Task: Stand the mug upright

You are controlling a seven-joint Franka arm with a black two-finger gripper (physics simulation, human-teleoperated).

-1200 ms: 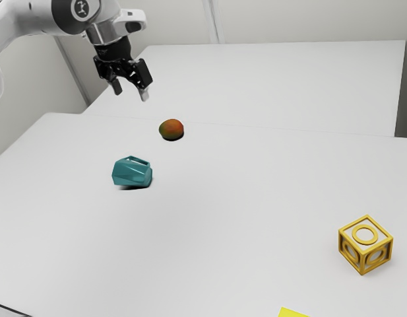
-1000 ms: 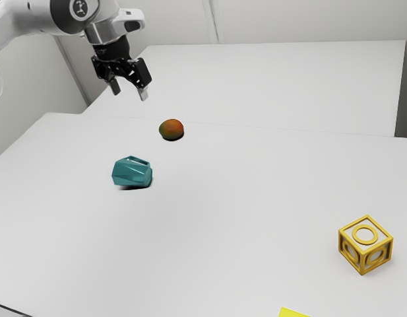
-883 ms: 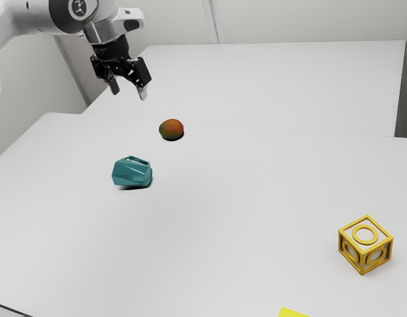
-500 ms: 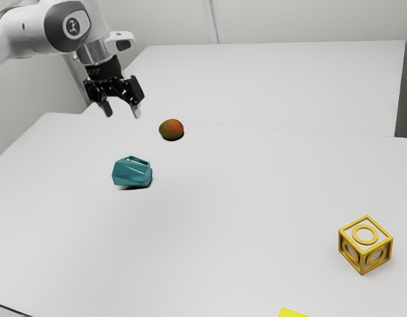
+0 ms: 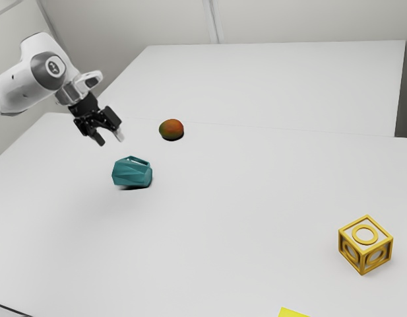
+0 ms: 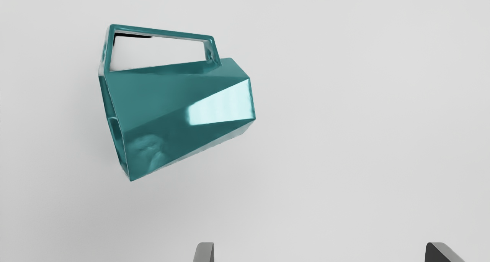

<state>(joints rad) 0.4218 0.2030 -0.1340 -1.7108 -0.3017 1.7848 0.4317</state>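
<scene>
Your claw [image 5: 111, 139] hangs over the desk [image 5: 236, 205], spread and empty — likely to give the mug [image 5: 131, 174] room between its tips. The mug lies on its side, mouth toward the exterior view's left, flat facets probably stopping any roll — you need it stood up.

A round emblem [image 5: 53, 65], illegibly small, on the grey joint cap [image 5: 39, 69] of the arm [image 5: 18, 89]

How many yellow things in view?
2. The open-framed yellow cube sits on the table toward the exterior view's right; a flat-looking yellow piece is cut off by that view's bottom edge. More could lie out of view.
</scene>
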